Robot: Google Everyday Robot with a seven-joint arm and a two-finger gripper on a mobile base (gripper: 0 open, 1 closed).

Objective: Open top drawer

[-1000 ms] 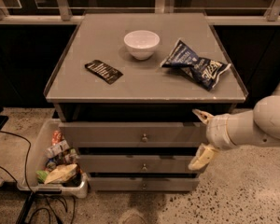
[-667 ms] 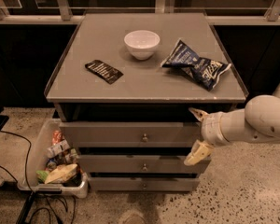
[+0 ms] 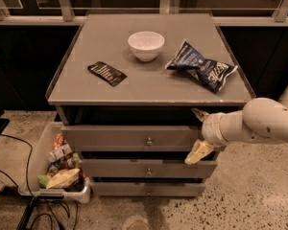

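Observation:
The top drawer (image 3: 110, 138) is the wide grey front just under the cabinet's tabletop, with a small round metal knob (image 3: 149, 141) at its centre. It sits about flush with the two drawers below, with a dark gap above it. My gripper (image 3: 198, 133) is open at the drawer front's right end, right of the knob. One fingertip (image 3: 198, 113) points up near the tabletop edge and the other (image 3: 196, 153) hangs below the drawer front. It holds nothing.
On the grey tabletop (image 3: 86, 87) lie a white bowl (image 3: 146, 44), a blue chip bag (image 3: 202, 67) and a black packet (image 3: 107, 73). Two slimmer drawers (image 3: 115, 168) sit below. A white bin of snacks (image 3: 57, 169) and cables (image 3: 26, 210) are on the floor at left.
My gripper and arm have moved a little to the left, closer to the right end of the top drawer front. The drawer has not moved.

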